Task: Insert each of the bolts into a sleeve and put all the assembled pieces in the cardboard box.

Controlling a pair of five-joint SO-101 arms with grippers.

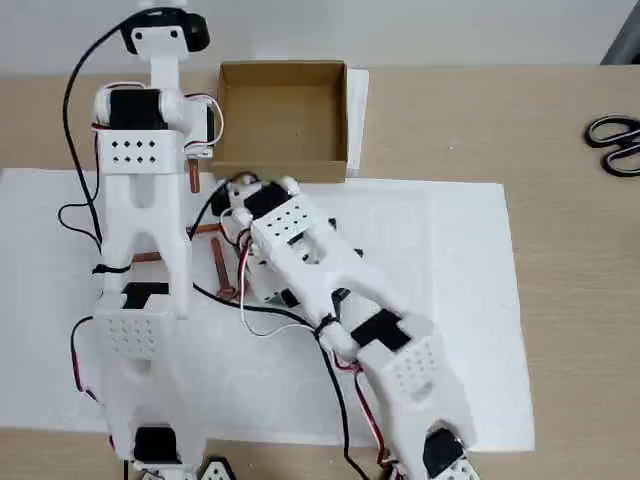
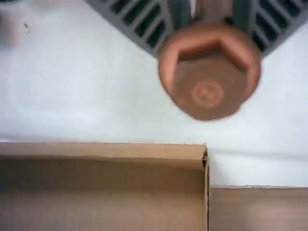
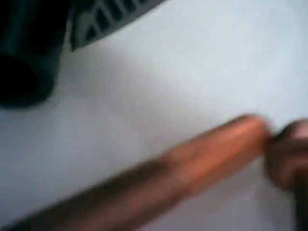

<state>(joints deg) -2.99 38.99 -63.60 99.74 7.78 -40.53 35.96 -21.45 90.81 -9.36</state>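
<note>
Gripping the bolt: left gripper [image 2: 208, 26] has its ribbed grey fingers [image 2: 132, 19] clamped tight on a copper-coloured bolt [image 2: 209, 79], hex head staring straight at the wrist camera
Bolt's whereabouts: held up off the white sheet [image 1: 430, 300], just beside the near left corner of the cardboard box [image 1: 285, 120] and outside its wall; whether a sleeve sits on its shank, cannot tell
Cardboard box: open-topped, standing at the far edge of the sheet on the wooden surface [image 1: 500, 120]
Left arm [image 1: 145, 200]: stretched straight out from the near edge towards the box
Right gripper [image 1: 243, 225]: down low over the middle of the sheet, near the box's front wall; open or closed, cannot tell
Right wrist close-up: a copper-coloured rod [image 3: 192, 159] lies slantwise on the sheet, with another copper piece [image 3: 288, 154] right at its end; bolt or sleeve, too blurred to call
Loose pieces: two copper-coloured pieces [image 1: 220, 265] lie side by side on the sheet between the arms, a short one [image 1: 205, 229] just beyond them, one more [image 1: 145, 257] partly under the left arm
Scissors [image 1: 615, 143]: out on the bare wood at the far right, well apart from the sheet
</note>
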